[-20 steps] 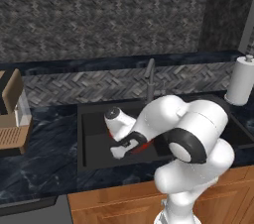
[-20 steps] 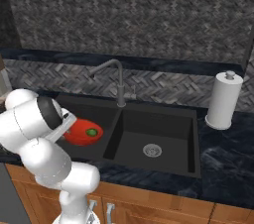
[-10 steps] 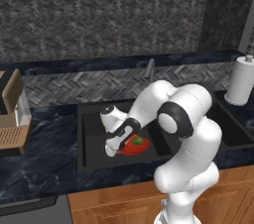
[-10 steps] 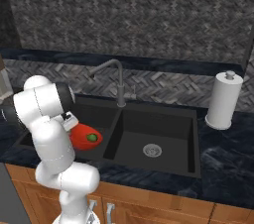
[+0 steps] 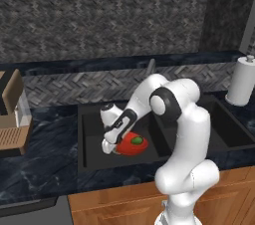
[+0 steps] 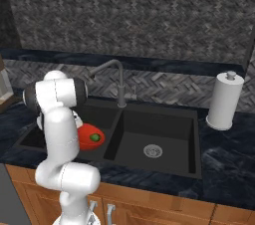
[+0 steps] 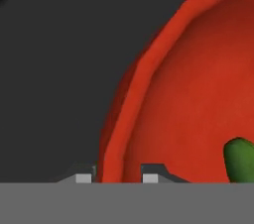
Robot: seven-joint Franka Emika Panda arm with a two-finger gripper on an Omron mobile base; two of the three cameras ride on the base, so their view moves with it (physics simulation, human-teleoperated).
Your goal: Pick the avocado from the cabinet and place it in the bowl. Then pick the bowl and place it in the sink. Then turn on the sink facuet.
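In the hand view the gripper (image 7: pixel 117 178) straddles the rim of the red bowl (image 7: pixel 198 94) — one fingertip (image 7: pixel 84 177) outside the wall, the other inside — so it is clamped on that rim. A sliver of the green avocado (image 7: pixel 240 158) shows inside the bowl at the lower right edge, against the red of the bowl.

The left base view shows what the close-up cannot: the bowl (image 5: pixel 131 144) sits low inside the left basin of the sink (image 5: pixel 94 139), tilted, its open face turned up and toward the camera, with the avocado (image 5: pixel 137 140) lying near its middle. The gripper (image 5: pixel 112 145) meets the bowl's left edge. A paper-towel roll (image 5: pixel 240 80) stands on the counter at the right.

The right base view adds the far side — the faucet (image 6: pixel 118 82) rising behind the divider, its spout bent toward the left basin, and the empty-looking right basin with its drain (image 6: pixel 152 151). There the bowl (image 6: pixel 88 136) is partly hidden by the arm; the avocado (image 6: pixel 94 138) shows roundish, its long axis too small to tell.
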